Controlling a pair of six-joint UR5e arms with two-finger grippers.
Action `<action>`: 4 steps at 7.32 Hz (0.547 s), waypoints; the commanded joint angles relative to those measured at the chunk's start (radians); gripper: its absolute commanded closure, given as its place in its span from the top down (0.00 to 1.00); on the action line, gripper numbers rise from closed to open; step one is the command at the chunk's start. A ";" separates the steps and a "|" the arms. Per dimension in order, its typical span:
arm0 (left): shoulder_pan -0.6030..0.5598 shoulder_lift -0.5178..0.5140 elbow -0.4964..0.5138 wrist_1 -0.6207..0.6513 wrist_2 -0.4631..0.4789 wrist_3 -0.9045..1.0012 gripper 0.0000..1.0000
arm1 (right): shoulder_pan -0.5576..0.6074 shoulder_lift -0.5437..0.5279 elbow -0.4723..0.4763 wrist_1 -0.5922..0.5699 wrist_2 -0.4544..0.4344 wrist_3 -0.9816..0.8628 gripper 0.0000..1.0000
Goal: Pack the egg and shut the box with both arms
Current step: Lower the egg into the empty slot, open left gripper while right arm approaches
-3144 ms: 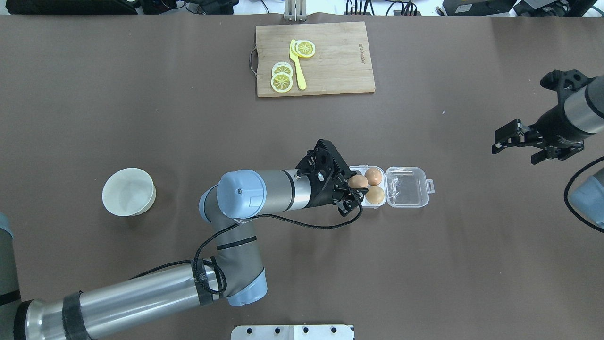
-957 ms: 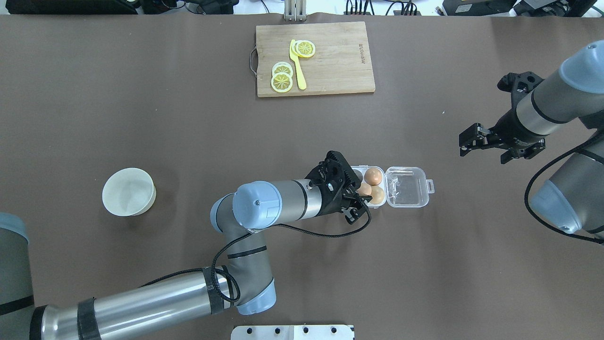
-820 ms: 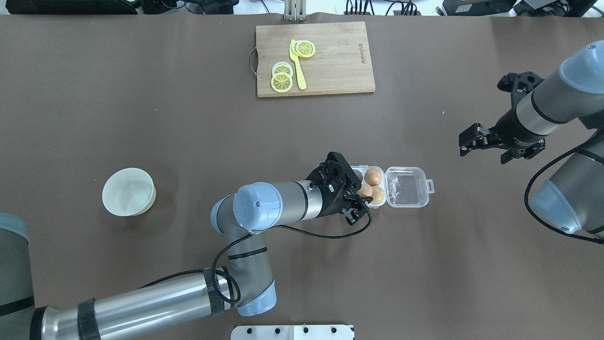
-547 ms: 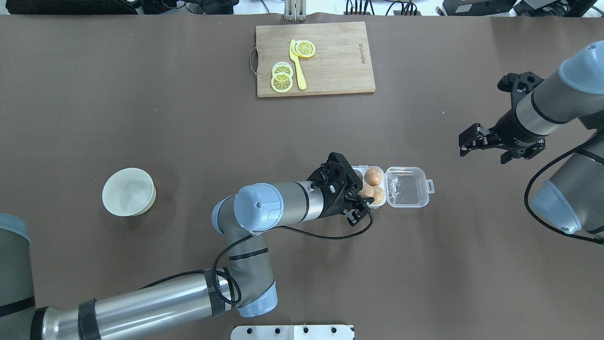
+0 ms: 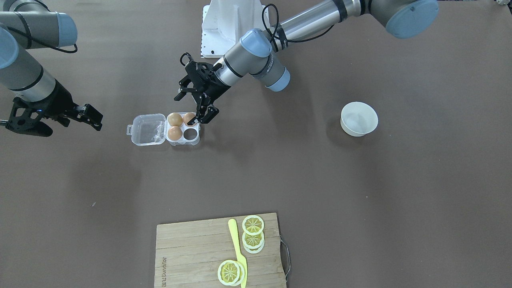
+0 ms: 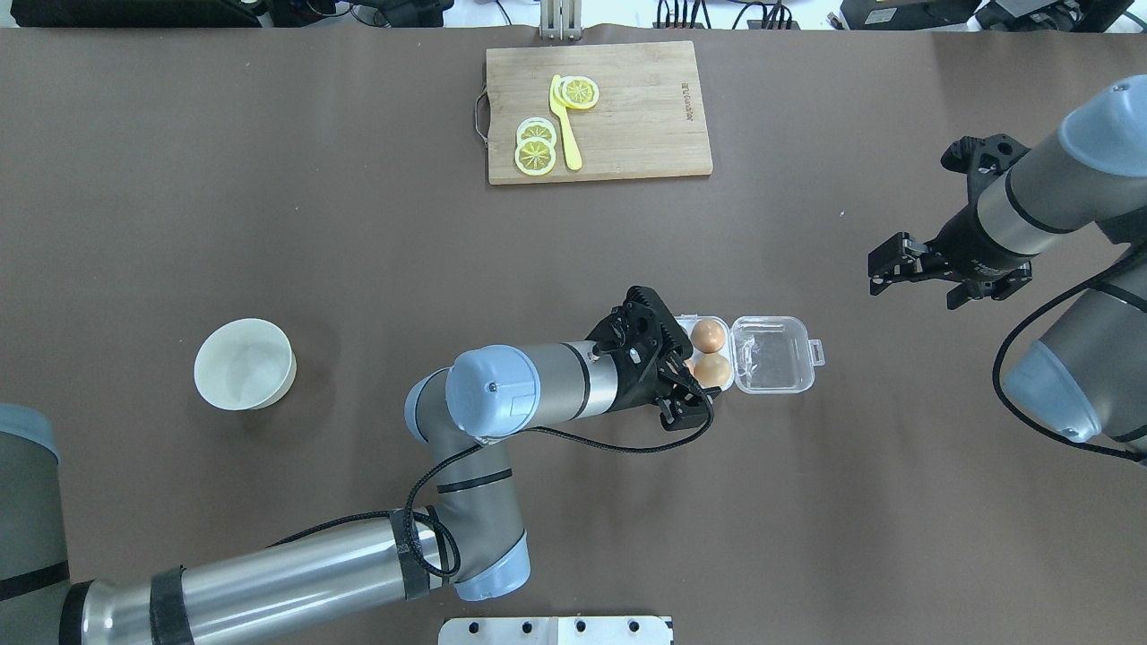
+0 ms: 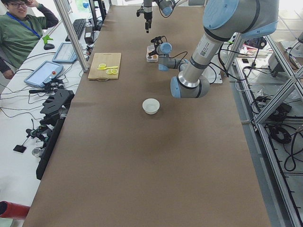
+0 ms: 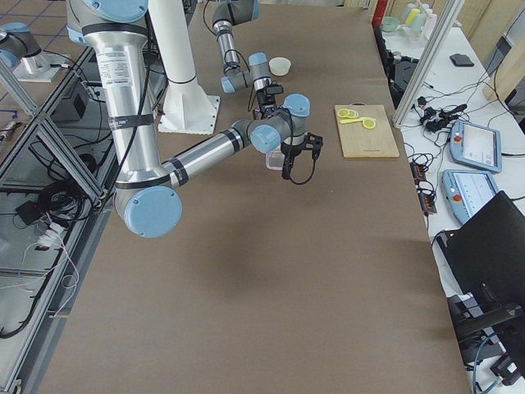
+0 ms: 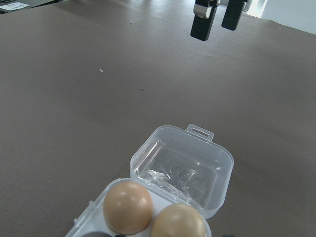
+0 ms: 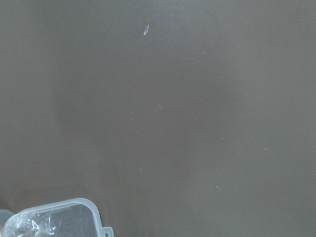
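Bamboo fills the near edge of the front-facing view: a cutting board (image 5: 188,248) bearing lemon slices (image 5: 253,225) and a yellow knife (image 5: 237,250); a white bowl (image 5: 359,119) stands well apart on the brown surface (image 5: 360,192). The box (image 5: 191,136) lies open, its lid (image 5: 146,129) flat beside it; three cups hold eggs, one is bare. The left pincer (image 5: 202,117) hangs over it, jaws apart, just beside the egg (image 5: 188,118) in its cup. Overhead, that pincer hides this egg; the left arm (image 6: 269,582) reaches in low, elbow bent, and the right pincer (image 6: 896,262) hovers well apart. The left-end view adds a seated person (image 7: 21,40) in green. The left wrist view shows the right pincer's fingers (image 9: 202,22) parted, gripping nothing.
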 commanded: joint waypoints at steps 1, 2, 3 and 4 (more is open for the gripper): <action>-0.019 -0.003 -0.006 0.005 -0.003 -0.040 0.97 | 0.000 0.004 -0.003 0.001 0.000 -0.001 1.00; -0.040 -0.003 -0.006 0.005 -0.014 -0.048 0.98 | 0.000 0.006 -0.001 0.003 0.000 -0.006 1.00; -0.059 -0.001 -0.007 0.011 -0.021 -0.085 0.99 | 0.000 0.007 0.000 0.006 0.000 -0.012 1.00; -0.082 0.000 -0.009 0.037 -0.070 -0.144 1.00 | 0.001 0.012 -0.001 0.018 0.000 -0.004 1.00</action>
